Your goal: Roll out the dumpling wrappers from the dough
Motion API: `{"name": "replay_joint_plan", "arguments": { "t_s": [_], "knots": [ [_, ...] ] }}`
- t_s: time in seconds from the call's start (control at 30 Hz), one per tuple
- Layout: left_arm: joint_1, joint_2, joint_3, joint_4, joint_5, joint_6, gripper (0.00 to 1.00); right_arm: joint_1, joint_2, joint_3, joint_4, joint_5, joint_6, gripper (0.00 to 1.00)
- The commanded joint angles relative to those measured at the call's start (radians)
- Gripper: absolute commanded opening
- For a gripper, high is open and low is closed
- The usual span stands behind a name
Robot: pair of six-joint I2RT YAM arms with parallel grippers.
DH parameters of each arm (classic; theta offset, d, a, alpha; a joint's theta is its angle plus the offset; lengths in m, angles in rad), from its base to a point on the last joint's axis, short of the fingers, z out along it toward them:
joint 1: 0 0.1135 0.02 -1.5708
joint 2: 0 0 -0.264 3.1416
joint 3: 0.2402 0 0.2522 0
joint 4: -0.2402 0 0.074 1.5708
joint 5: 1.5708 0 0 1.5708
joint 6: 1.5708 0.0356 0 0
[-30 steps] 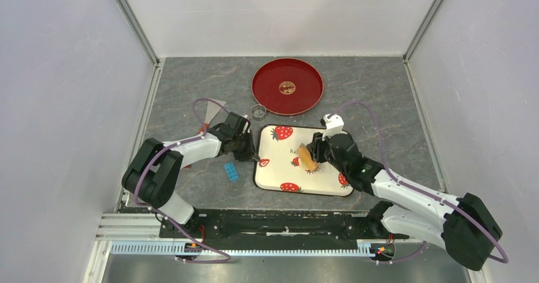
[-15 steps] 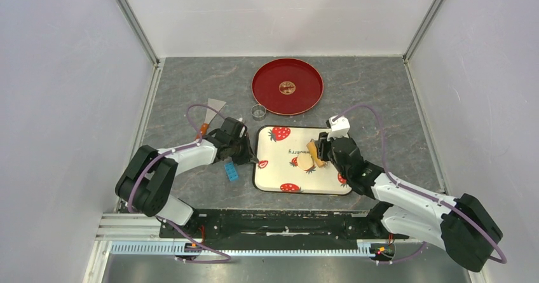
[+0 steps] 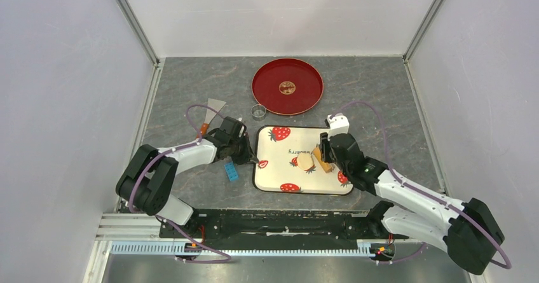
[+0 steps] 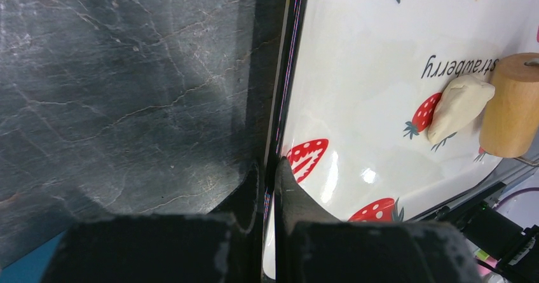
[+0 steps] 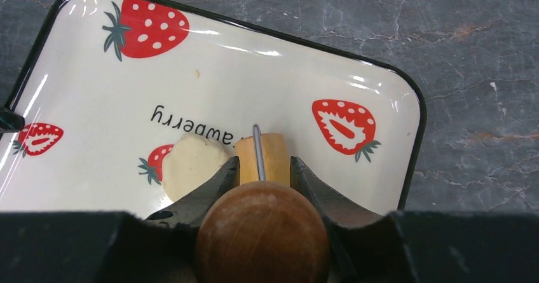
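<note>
Dough (image 3: 306, 162) beside roller (image 3: 323, 159) on tray (image 3: 279, 152), ring (image 3: 258, 111) and plate (image 3: 270, 86) behind.

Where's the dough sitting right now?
In the top view, the dough lies on the strawberry tray, near its middle, just left of the wooden roller in the right jaws.

Top camera looks down; both wrist cameras (close in) share the tray (image 3: 279, 168).

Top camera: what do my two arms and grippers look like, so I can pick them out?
Both arms, left arm and right arm, have white middle links between chunky black joints. A purple cable loops along each. The left gripper and right gripper are black with two tapered fingers. The right arm carries a green light and a white block at its wrist.
</note>
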Motion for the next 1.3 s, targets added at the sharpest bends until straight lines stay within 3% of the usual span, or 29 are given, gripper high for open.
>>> {"name": "replay_joint_plan", "arguments": {
  "t_s": [0.0,0.57,1.27],
  "knots": [
    [0.030,0.068,-0.040,-0.135,-0.190,0.006,0.02,0.004,-0.027,0.116,-0.054,0.004,-0.005,0.00],
    [0.031,0.103,-0.029,-0.127,-0.169,0.015,0.02,0.045,0.139,0.093,0.161,-0.053,0.044,0.00],
    [0.033,0.096,-0.034,-0.121,-0.169,0.013,0.02,0.089,0.067,-0.138,0.143,-0.014,0.031,0.00]
  ]
}}
